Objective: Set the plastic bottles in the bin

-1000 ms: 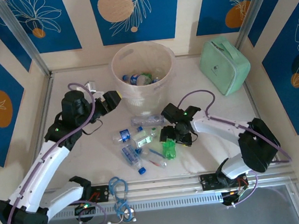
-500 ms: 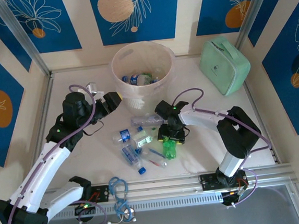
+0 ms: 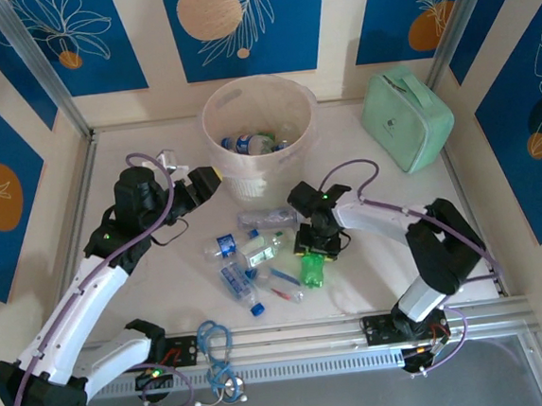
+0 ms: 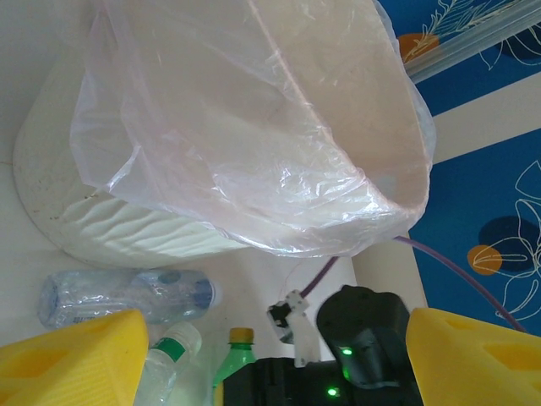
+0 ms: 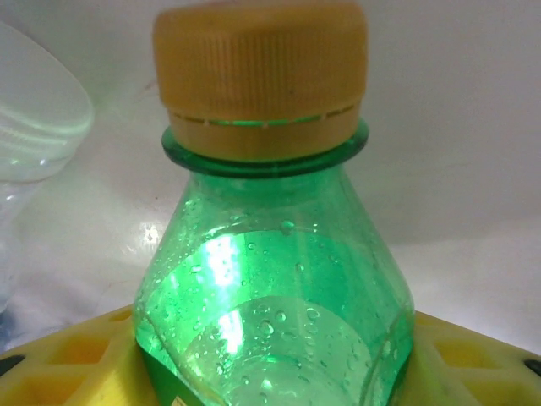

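- Right gripper [image 3: 319, 248] has settled at centre frame, now clamped on green bottle [image 5: 270, 279]; ready to lift.
- Left gripper [image 3: 204, 178] unmoved, fingers apart beside bin [image 3: 255, 187].

Bystanders on the white worktop [image 3: 384, 188]

A mint green zip case [image 3: 408, 120] lay at the far right corner, its handle toward the back wall. A coil of blue cable [image 3: 214, 342] sat at the near rail. Blue wall panels [image 3: 236, 21] with white leaf outlines and orange discs enclosed the space.
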Motion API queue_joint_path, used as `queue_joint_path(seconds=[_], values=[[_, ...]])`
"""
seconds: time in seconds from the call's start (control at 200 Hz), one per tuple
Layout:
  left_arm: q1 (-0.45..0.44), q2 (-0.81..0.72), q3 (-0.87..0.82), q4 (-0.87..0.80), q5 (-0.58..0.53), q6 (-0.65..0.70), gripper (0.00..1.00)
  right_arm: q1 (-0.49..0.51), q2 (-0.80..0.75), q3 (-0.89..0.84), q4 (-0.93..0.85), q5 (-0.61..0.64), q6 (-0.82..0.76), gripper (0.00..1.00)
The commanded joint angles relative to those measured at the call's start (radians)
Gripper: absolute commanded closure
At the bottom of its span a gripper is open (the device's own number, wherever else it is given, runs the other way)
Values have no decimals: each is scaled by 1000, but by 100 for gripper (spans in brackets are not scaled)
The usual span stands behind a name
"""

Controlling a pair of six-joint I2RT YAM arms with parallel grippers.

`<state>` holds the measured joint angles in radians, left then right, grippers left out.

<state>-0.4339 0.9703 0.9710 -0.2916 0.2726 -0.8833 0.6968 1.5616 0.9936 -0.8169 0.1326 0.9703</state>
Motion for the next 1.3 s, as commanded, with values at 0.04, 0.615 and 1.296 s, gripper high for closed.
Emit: queue_joint_path(seconds=[0.04,0.615,1.296], values=[[-5,1,-12,35,31,-6,20,-28,-179,-22,-65,68,18,48],[-260,141,81,272,230,77,0,-118,-722,109,92,6,20,48],[-418,310,113,651,448,-47,0,-151,-654,238,360,-166,86,47]])
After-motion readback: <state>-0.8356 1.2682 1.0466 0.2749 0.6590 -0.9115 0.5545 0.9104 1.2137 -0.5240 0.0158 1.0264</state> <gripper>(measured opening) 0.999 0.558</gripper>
